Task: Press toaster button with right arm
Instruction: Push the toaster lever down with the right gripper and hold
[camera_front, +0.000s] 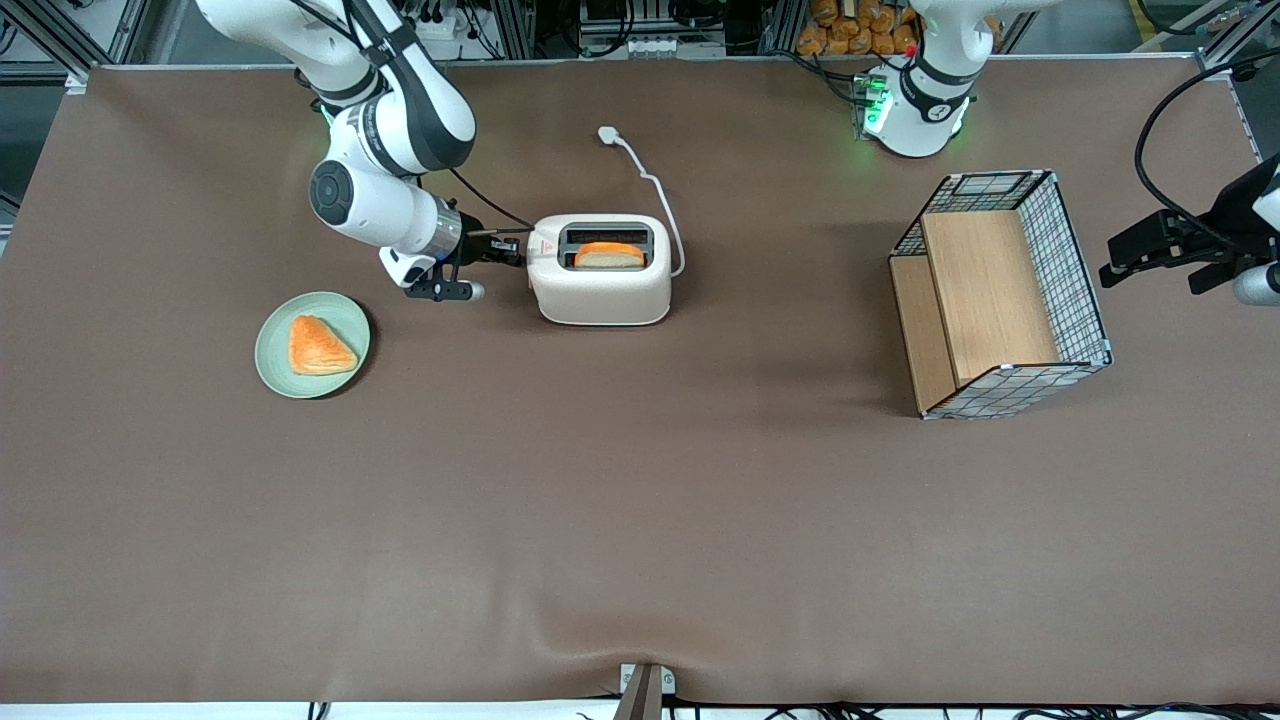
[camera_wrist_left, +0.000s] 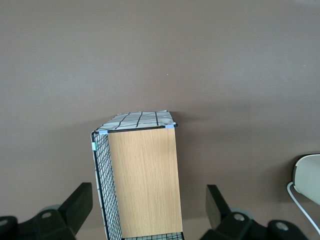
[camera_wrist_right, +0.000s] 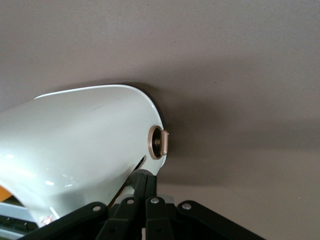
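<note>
Already the gripper (camera_front: 512, 251) on the right arm (camera_front: 385, 130) sits at the toaster's (camera_front: 600, 290) short end, its fingers pressed together against that end, near the button (camera_wrist_right: 161, 142). Whether the press is finished I cannot tell — likely it is underway. Its long axis runs along the table's length — the button end faces the working arm's end.

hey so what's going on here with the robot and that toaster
The right arm has its end effector at the short end of the toaster, fingers shut together and right against the lever slot. The toaster button, a small round knob, sits just beside the fingers. A slice of bread sits in the slot. Nearer the front camera, a green plate holds another piece, and a wire-and-wood basket stands toward the parked arm's end of the table.
</note>
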